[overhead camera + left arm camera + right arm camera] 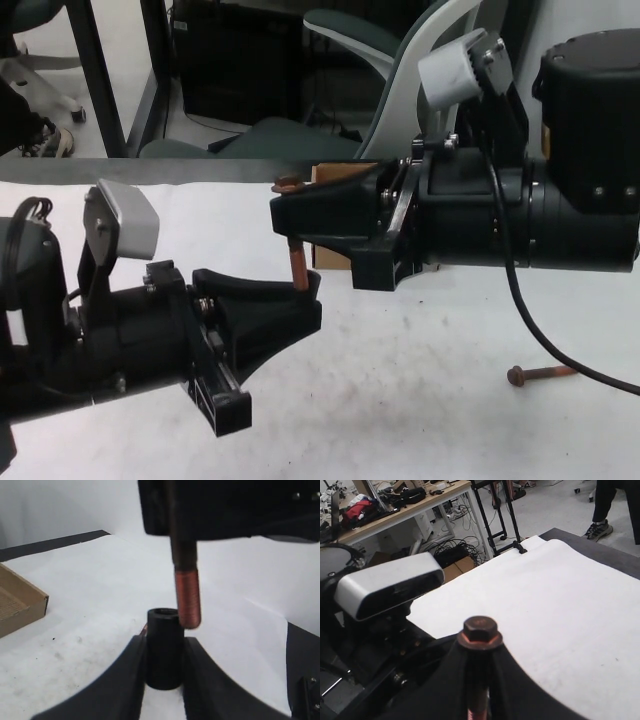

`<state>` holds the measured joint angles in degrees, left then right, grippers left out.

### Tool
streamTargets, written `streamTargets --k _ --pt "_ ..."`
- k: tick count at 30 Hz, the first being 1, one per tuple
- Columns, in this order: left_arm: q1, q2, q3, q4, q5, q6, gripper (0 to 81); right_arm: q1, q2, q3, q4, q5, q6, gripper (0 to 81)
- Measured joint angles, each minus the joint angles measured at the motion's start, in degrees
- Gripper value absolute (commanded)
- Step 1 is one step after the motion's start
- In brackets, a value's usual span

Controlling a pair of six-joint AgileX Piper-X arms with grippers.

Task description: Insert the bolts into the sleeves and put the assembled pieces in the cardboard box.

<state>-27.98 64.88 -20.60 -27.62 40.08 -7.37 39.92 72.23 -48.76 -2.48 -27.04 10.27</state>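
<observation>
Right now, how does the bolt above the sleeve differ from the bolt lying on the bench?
The held bolt stands upright, head on top; the loose bolt lies flat on the bench. The held bolt is clamped in the right gripper's jaws; the loose bolt is untouched. The held bolt's tip hangs by the sleeve's mouth; the loose bolt lies apart. Both are brownish with a wider head.

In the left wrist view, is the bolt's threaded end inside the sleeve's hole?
No, the bolt has its threaded tip hanging beside the rim of the sleeve, with the hole on top open and unfilled.
</observation>
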Motion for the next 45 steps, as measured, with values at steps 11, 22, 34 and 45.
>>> streamTargets --k 11,22,34,45 --pt "0.00 0.00 0.00 0.58 0.82 0.87 0.8 0.00 0.00 -0.04 0.31 2.00 -1.17 0.2" --pt "0.00 0.00 0.00 0.05 0.81 0.52 0.8 -0.73 0.00 -0.04 0.53 2.69 -2.53 0.2" --pt "0.00 0.00 0.00 -1.48 1.18 -0.31 0.8 -0.73 0.00 -0.04 0.70 2.69 -2.09 0.2" --pt "0.00 0.00 0.00 -1.48 1.14 -0.31 0.8 -0.61 0.00 -0.04 0.70 2.69 -1.64 0.2"
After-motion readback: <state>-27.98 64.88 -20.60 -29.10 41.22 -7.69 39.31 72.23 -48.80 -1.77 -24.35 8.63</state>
